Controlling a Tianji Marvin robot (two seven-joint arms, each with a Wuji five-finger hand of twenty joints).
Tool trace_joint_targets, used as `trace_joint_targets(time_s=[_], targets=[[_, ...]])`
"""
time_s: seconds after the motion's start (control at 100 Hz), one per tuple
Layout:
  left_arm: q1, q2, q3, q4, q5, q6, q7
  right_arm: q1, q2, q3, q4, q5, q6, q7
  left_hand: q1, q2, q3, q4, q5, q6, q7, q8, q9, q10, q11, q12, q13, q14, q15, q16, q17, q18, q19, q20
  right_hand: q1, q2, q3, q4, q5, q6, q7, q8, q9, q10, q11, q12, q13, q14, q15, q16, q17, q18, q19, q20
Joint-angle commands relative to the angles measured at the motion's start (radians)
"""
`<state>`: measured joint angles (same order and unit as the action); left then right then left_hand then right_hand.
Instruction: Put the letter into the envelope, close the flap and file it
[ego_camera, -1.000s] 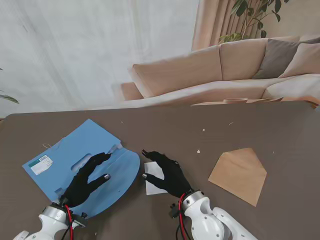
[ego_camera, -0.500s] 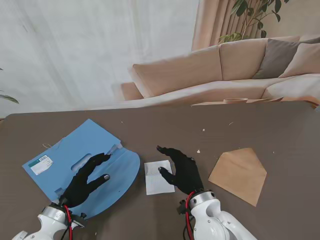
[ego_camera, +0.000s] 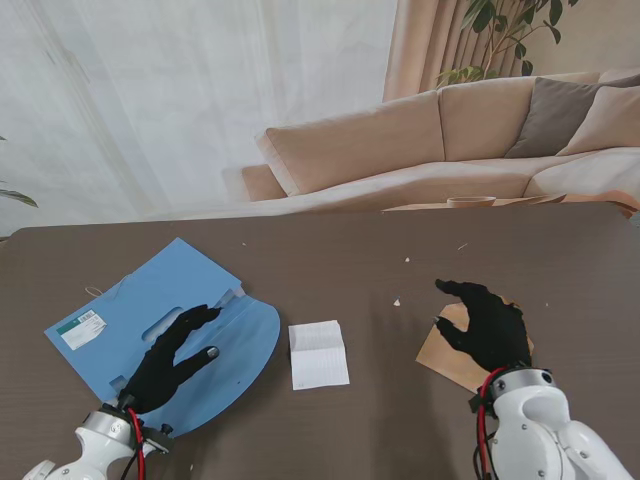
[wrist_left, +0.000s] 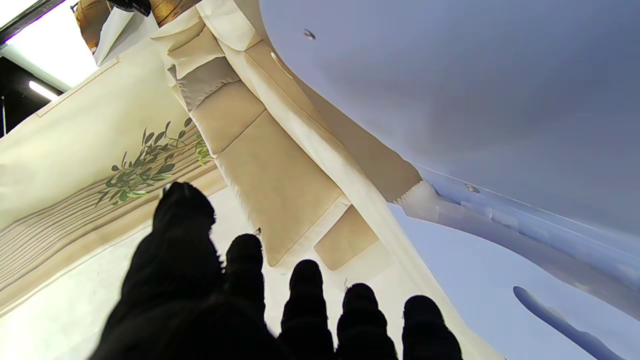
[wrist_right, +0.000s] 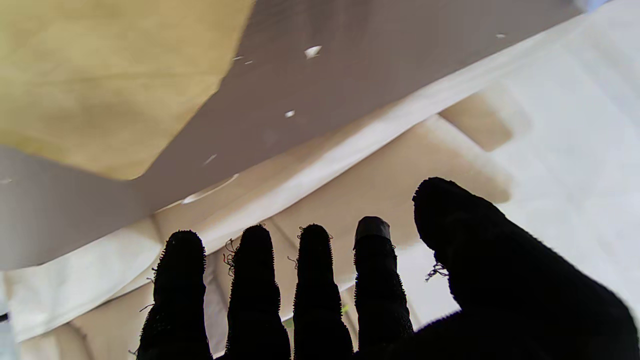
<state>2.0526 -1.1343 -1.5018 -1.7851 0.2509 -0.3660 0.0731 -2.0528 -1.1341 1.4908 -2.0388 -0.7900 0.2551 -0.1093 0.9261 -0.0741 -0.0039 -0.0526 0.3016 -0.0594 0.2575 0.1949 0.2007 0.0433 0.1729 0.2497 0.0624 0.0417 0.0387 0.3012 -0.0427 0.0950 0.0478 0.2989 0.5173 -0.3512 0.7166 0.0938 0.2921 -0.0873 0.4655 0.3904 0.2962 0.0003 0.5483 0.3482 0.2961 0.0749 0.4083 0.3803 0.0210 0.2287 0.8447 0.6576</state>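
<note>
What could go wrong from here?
1. The right hand is open over the envelope, which lies flat on the table; fingers may push it away rather than lift an edge.
2. The letter lies loose and unheld; dragging the envelope toward it could knock it askew.
3. The left hand hangs over the folder, possibly blocking filing.

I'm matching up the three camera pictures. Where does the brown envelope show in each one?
Stand view: envelope on the table's right side, partly under the right hand.
Left wrist view: not in it; only the blue folder and the sofa.
Right wrist view: the tan sheet in one corner, beyond the fingers.
Shared landmark: the beige sofa, in all three.
</note>
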Motion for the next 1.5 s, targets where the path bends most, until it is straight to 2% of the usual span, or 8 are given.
trace_joint_targets(time_s=[0.0, 0.22, 0.46, 0.67, 0.96, 1.16, 1.29, 1.49], targets=[[0.004, -0.005, 0.003, -0.007, 0.004, 0.004, -0.013, 0.000, 0.013, 0.026, 0.019, -0.011, 0.023, 0.030, 0.031, 0.019, -0.008, 0.013, 0.001, -0.038, 0.010, 0.002, -0.011, -0.040, 0.014, 0.012, -0.021, -0.030, -0.010, -0.001, -0.002, -0.032, -0.009, -0.018, -0.006, -0.021, 0.038, -0.001, 0.016, -0.012, 0.007, 0.017, 0.037, -0.010, -0.018, -0.018, 0.019, 0.004, -0.017, -0.015, 0.003, 0.013, 0.014, -0.002], [0.000, -0.005, 0.008, -0.006, 0.012, 0.010, -0.009, 0.020, 0.025, 0.110, 0.075, -0.049, 0.073, 0.118, 0.031, 0.019, -0.009, 0.013, 0.001, -0.037, 0.009, 0.002, -0.011, -0.036, 0.017, 0.013, -0.021, -0.030, -0.009, 0.000, -0.002, -0.033, -0.007, -0.016, -0.021, -0.033, 0.053, -0.012, 0.017, 0.004, 0.008, 0.016, 0.048, -0.011, -0.019, -0.029, 0.029, 0.006, -0.009, -0.016, 0.013, 0.014, 0.029, -0.004], [-0.010, -0.005, 0.021, -0.002, 0.022, 0.028, -0.006, 0.062, 0.025, 0.153, 0.181, -0.024, 0.113, 0.128, 0.033, 0.019, -0.008, 0.013, 0.001, -0.036, 0.009, 0.002, -0.010, -0.034, 0.022, 0.016, -0.021, -0.030, -0.009, 0.002, -0.003, -0.033, -0.004, -0.012, -0.027, -0.052, 0.088, -0.020, 0.008, 0.008, 0.018, 0.017, 0.037, -0.021, 0.008, -0.025, 0.033, 0.004, 0.009, -0.013, 0.016, 0.012, 0.051, -0.010], [-0.019, -0.006, 0.034, 0.002, 0.040, 0.046, 0.005, 0.105, 0.040, 0.156, 0.257, -0.021, 0.133, 0.202, 0.034, 0.019, -0.008, 0.013, 0.002, -0.037, 0.010, 0.003, -0.010, -0.033, 0.025, 0.018, -0.022, -0.031, -0.009, 0.003, -0.004, -0.034, -0.003, -0.009, -0.037, -0.062, 0.090, -0.036, -0.034, 0.009, 0.006, 0.006, 0.000, -0.023, 0.010, -0.027, 0.017, -0.001, 0.007, -0.016, 0.008, 0.007, 0.052, -0.016], [-0.029, -0.005, 0.046, 0.004, 0.050, 0.067, 0.006, 0.154, 0.059, 0.116, 0.334, -0.043, 0.176, 0.279, 0.035, 0.019, -0.008, 0.013, -0.002, -0.022, 0.015, 0.006, -0.009, -0.028, 0.031, 0.023, -0.022, -0.030, -0.008, 0.005, -0.004, -0.033, -0.002, -0.005, -0.050, -0.085, 0.056, -0.078, -0.181, 0.091, -0.109, -0.087, -0.115, 0.006, 0.044, -0.019, -0.035, -0.004, 0.032, 0.005, -0.004, -0.016, 0.056, -0.013], [-0.032, -0.005, 0.047, 0.008, 0.056, 0.065, 0.008, 0.168, 0.055, 0.105, 0.382, -0.028, 0.155, 0.243, 0.035, 0.019, -0.008, 0.013, -0.003, -0.020, 0.018, 0.007, -0.008, -0.027, 0.033, 0.025, -0.021, -0.031, -0.008, 0.006, -0.004, -0.032, -0.001, -0.004, -0.029, -0.144, 0.109, -0.108, -0.012, -0.047, -0.007, -0.044, -0.096, 0.015, 0.116, 0.037, -0.027, 0.000, 0.074, 0.026, 0.005, -0.014, 0.072, 0.005], [-0.035, -0.005, 0.047, 0.013, 0.059, 0.058, 0.010, 0.179, 0.048, 0.098, 0.401, -0.009, 0.155, 0.204, 0.035, 0.019, -0.009, 0.013, -0.003, -0.019, 0.020, 0.008, -0.009, -0.026, 0.034, 0.026, -0.021, -0.030, -0.008, 0.006, -0.004, -0.032, -0.001, -0.003, -0.015, -0.166, 0.146, -0.117, 0.068, -0.076, 0.054, -0.022, -0.063, 0.018, 0.123, 0.045, -0.014, 0.007, 0.089, 0.029, 0.013, -0.009, 0.085, 0.008], [-0.035, -0.006, 0.048, 0.014, 0.064, 0.059, 0.015, 0.200, 0.046, 0.090, 0.420, -0.009, 0.167, 0.188, 0.035, 0.019, -0.009, 0.013, -0.004, -0.019, 0.022, 0.009, -0.010, -0.026, 0.033, 0.027, -0.022, -0.032, -0.009, 0.006, -0.004, -0.033, -0.001, -0.002, -0.019, -0.175, 0.158, -0.126, 0.021, -0.074, 0.023, -0.050, -0.067, 0.013, 0.117, 0.044, -0.017, 0.008, 0.093, 0.028, 0.011, -0.012, 0.090, 0.007]])
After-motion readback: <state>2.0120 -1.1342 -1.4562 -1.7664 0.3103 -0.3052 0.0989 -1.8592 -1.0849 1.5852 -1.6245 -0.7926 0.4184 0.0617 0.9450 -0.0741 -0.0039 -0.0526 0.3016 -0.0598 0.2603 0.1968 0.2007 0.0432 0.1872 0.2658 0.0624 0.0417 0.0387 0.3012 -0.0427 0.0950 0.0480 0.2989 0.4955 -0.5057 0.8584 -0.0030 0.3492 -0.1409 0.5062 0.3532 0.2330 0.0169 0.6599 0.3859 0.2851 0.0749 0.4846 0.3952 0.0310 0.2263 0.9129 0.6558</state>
